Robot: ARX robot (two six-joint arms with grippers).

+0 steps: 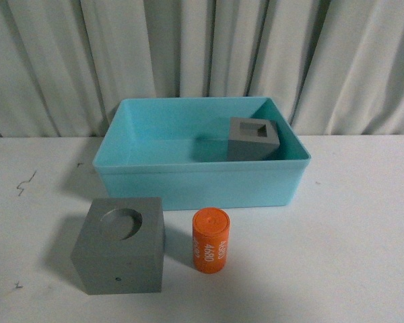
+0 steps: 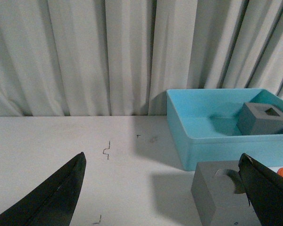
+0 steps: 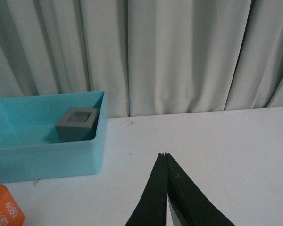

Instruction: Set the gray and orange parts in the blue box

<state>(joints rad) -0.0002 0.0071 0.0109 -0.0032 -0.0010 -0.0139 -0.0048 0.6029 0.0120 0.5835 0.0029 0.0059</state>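
Noted: square-recess gray cube sits in the blue box; round-recess gray cube and orange cylinder stand outside, close together. Your left gripper gapes wide; right gripper is pinched closed, empty. Risk: reaching for the cube, you topple the cylinder.

In the box, at its far right corner, sits the square-recess cube; before the box stand the round-recess cube, leftward, and the cylinder, midway
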